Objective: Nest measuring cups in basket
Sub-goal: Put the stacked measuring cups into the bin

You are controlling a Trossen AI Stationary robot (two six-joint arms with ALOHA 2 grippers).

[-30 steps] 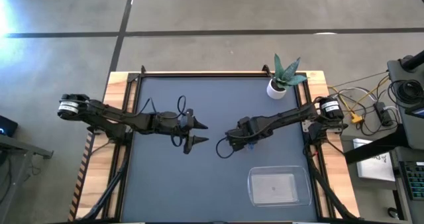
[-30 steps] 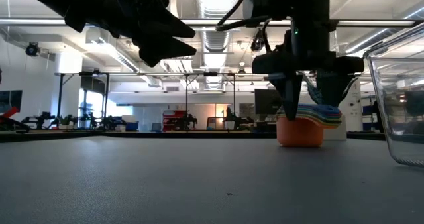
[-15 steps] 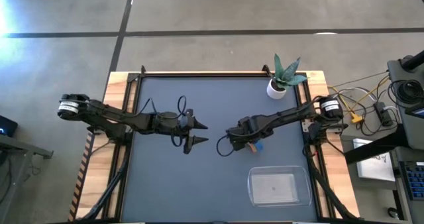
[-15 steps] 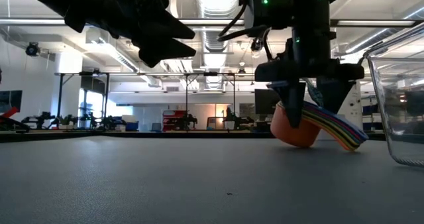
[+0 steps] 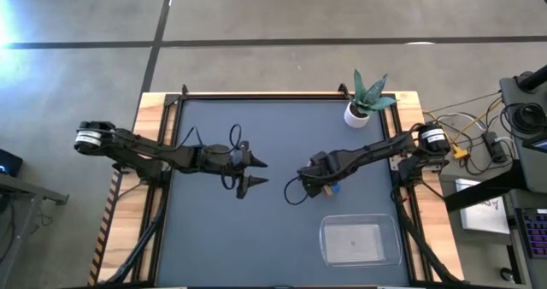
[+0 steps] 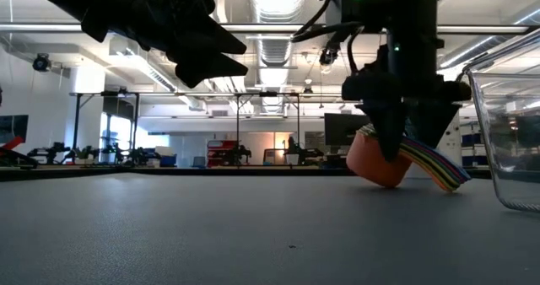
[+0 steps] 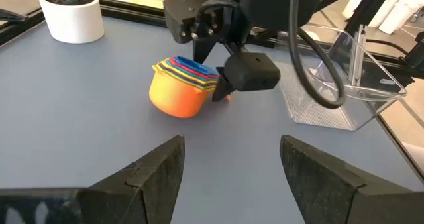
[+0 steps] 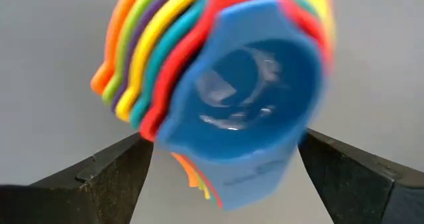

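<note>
The measuring cups sit nested in one stack, orange outermost and blue innermost (image 8: 245, 98). The stack shows tilted under my right gripper (image 5: 320, 184) at the table's middle right, also in the low view (image 6: 384, 163) and the left wrist view (image 7: 182, 88). My right gripper (image 6: 403, 146) is shut on this stack. My left gripper (image 5: 249, 171) hangs open above the table's left middle, well apart from the cups, its fingers (image 7: 156, 177) wide. The clear basket (image 5: 360, 240) stands at the near right. My right gripper comes at the nested stack from above, pointing down, with one finger (image 8: 99, 177) on each side of it near the rims. The stack is tilted, its fanned handles (image 6: 439, 171) sloping down toward the basket. Whether the orange cup's bottom (image 6: 380, 180) touches the table, I cannot tell.
A small white plant pot (image 5: 357, 114) stands at the far right of the mat. The basket's clear wall (image 6: 506, 125) rises close to the right of the stack. Open grey mat lies between the two arms and along the near edge.
My right gripper has shifted a little toward the table's right edge. The nested stack, upright on the mat a second ago, has tipped over in the hold, so its handles now point down toward the basket.
</note>
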